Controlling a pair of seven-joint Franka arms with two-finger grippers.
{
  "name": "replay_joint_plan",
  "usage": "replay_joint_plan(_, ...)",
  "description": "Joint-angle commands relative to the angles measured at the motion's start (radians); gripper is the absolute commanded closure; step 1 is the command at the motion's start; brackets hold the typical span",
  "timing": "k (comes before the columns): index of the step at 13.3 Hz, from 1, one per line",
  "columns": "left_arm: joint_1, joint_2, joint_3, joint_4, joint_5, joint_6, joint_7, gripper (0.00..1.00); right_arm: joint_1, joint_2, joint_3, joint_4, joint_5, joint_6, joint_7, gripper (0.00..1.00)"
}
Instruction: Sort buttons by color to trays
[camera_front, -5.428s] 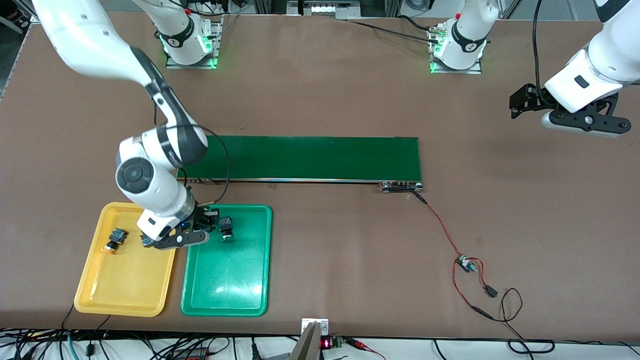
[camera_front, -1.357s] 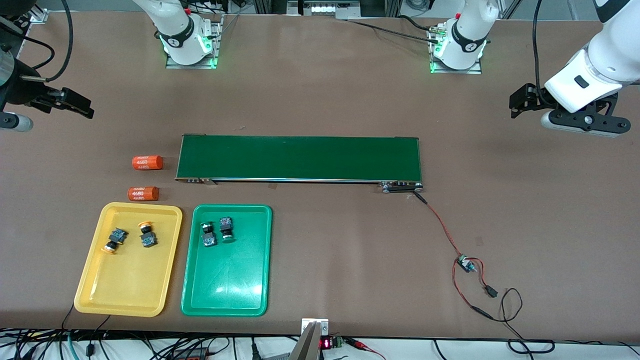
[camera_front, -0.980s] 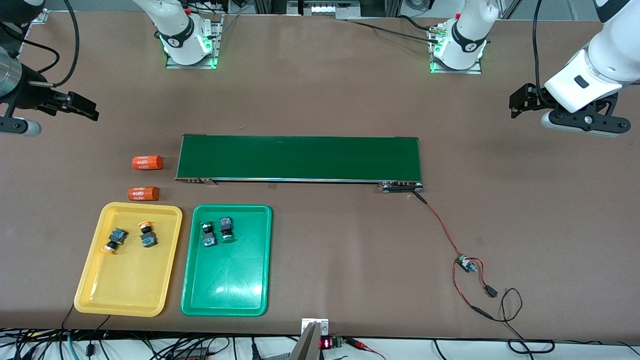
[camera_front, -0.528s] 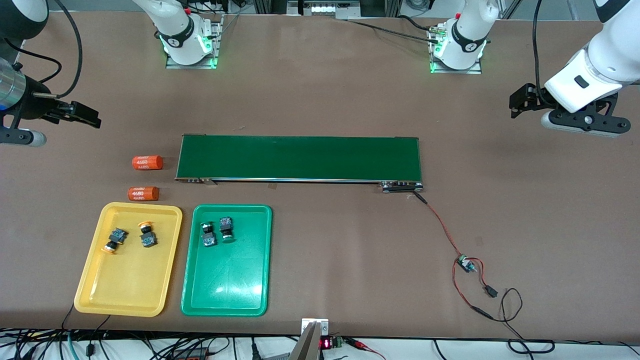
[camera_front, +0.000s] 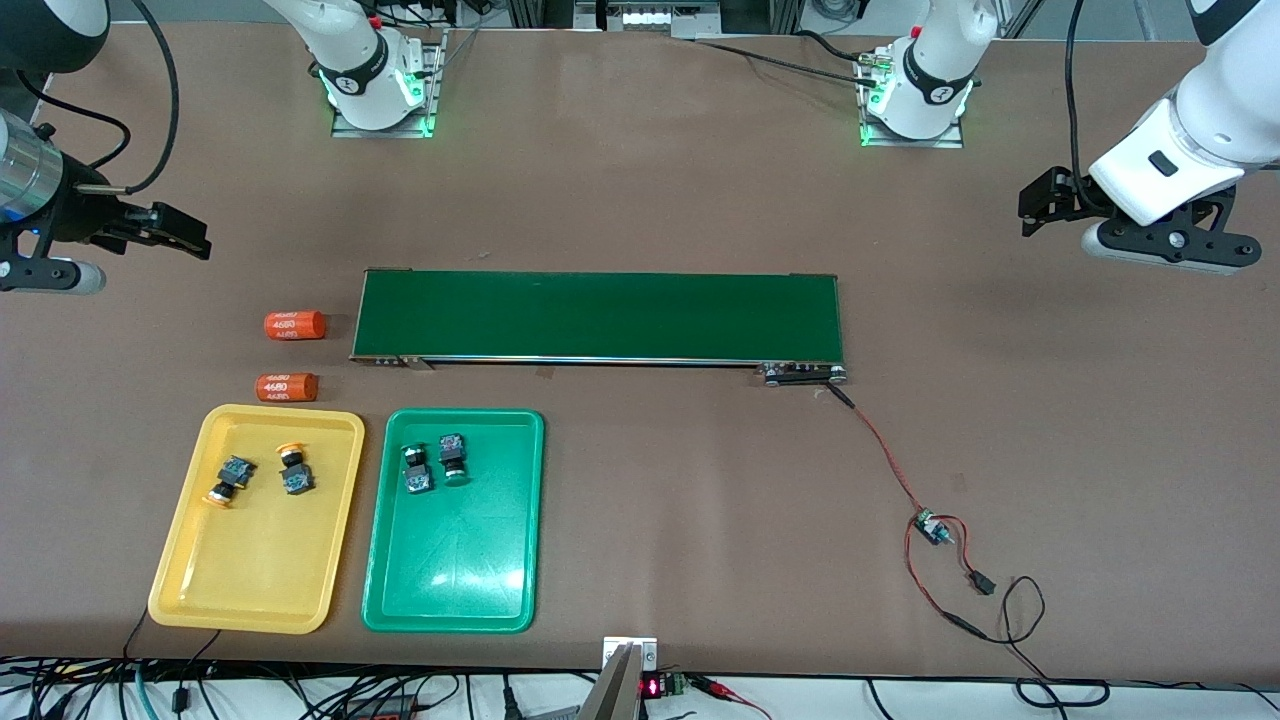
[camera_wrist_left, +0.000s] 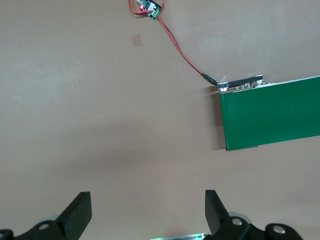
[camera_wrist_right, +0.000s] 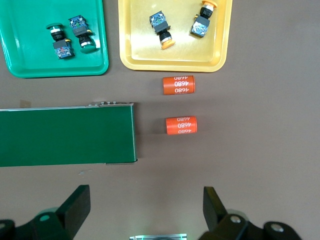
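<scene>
The yellow tray (camera_front: 250, 560) and the green tray (camera_front: 455, 570) lie side by side near the front camera, toward the right arm's end of the table. Two yellow buttons (camera_front: 228, 478) (camera_front: 293, 470) lie in the yellow tray (camera_wrist_right: 175, 55). Two green buttons (camera_front: 416, 470) (camera_front: 453, 458) lie in the green tray (camera_wrist_right: 30, 70). My right gripper (camera_front: 190, 238) (camera_wrist_right: 145, 205) hangs open and empty over bare table past that end of the belt. My left gripper (camera_front: 1032, 212) (camera_wrist_left: 147, 210) waits open and empty over bare table at the left arm's end.
A long dark-green belt (camera_front: 600, 315) crosses the middle of the table. Two orange cylinders (camera_front: 295, 325) (camera_front: 287, 387) lie between its end and the yellow tray. A red cable with a small board (camera_front: 930, 527) trails from the belt's other end toward the front camera.
My right gripper has left the trays, where it hung earlier, and over the last second has drifted slowly toward the belt's end. The left arm has not moved.
</scene>
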Motion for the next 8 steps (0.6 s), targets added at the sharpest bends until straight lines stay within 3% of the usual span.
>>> replay_joint_plan(1, 0.000, 0.011, 0.001, 0.029, -0.015, -0.022, -0.001, 0.00, 0.006, -0.006, -0.018, 0.008, 0.009, -0.041, -0.009, 0.00)
replay_joint_plan(8, 0.000, 0.013, 0.001, 0.035, -0.016, -0.019, 0.000, 0.00, 0.000, 0.001, -0.050, 0.005, 0.016, -0.015, -0.009, 0.00)
